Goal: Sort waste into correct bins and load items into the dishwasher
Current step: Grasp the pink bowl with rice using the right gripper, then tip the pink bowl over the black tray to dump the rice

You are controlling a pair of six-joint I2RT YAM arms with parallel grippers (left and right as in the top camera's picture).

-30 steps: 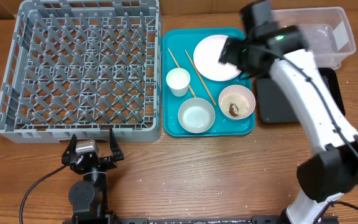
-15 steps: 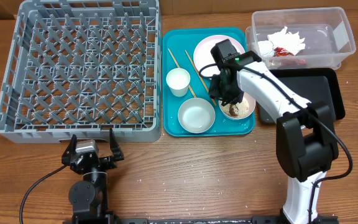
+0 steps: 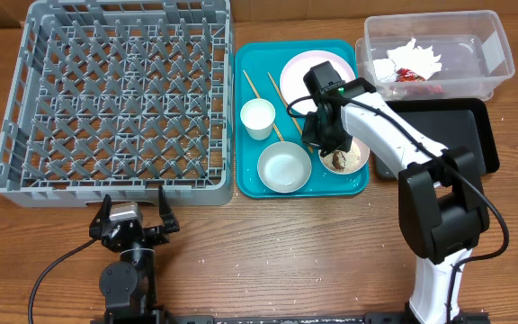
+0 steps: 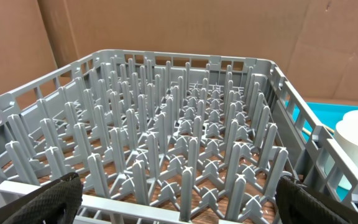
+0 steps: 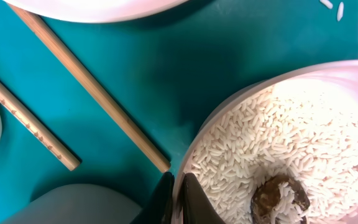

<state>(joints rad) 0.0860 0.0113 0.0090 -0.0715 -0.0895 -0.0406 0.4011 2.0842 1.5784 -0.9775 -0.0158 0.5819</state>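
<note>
My right gripper is shut on the left rim of a white bowl, one finger inside and one outside. The bowl holds loose rice and a brown lump. From above, that gripper is at the bowl on the teal tray, with the plate, cup, empty bowl and chopsticks around it. My left gripper stands open in front of the grey dish rack, its fingers wide apart.
A clear tub at the back right holds a white napkin and a red-and-white wrapper. A shallow black tray lies just in front of it. Loose rice grains dot the teal tray.
My right arm swung from over the plate and tub down to the rice bowl, and its jaws closed on the bowl's rim. The left arm has not moved.
</note>
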